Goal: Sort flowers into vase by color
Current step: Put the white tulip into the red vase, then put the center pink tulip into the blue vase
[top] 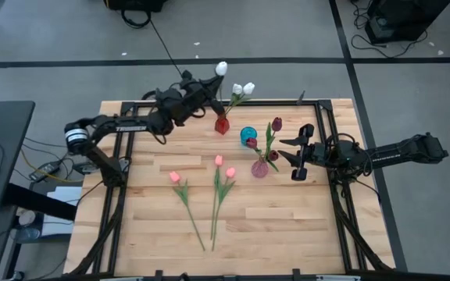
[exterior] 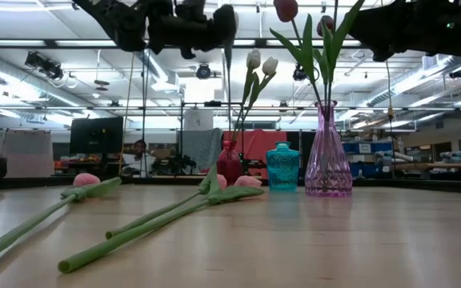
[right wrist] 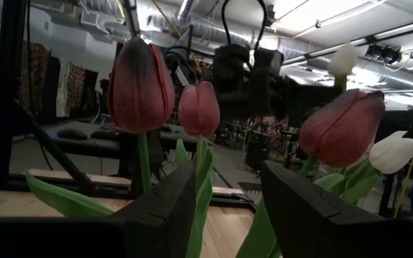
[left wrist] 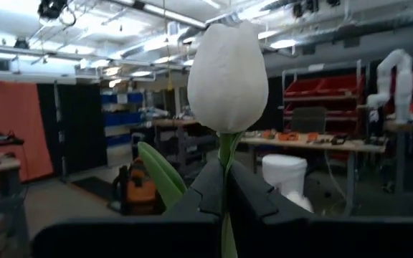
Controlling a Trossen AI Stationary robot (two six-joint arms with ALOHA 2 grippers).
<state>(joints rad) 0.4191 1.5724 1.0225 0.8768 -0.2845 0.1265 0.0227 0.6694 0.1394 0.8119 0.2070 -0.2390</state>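
You see three pink tulips [top: 219, 190] lying flat on the wood, stems side by side. Two white tulips [top: 243, 90] stand in the red vase [top: 222, 125]. Three dark red tulips [top: 273, 136] stand in the pink vase [top: 259, 168]. One white tulip [top: 221, 69] is up in the air.

Left hand [top: 209, 84]: dark, holds a white tulip [top: 222, 69] on a green stem. Red vase [top: 222, 125]: two white tulips [top: 242, 90]. Pink translucent vase [top: 259, 168] beside the teal vase [top: 248, 136]: maroon tulips [top: 276, 123], green leaves. Three pink tulips [top: 219, 161] with green stems lie on the light wood-plank table [top: 287, 226], black frame. Right hand [top: 295, 156]: dark.
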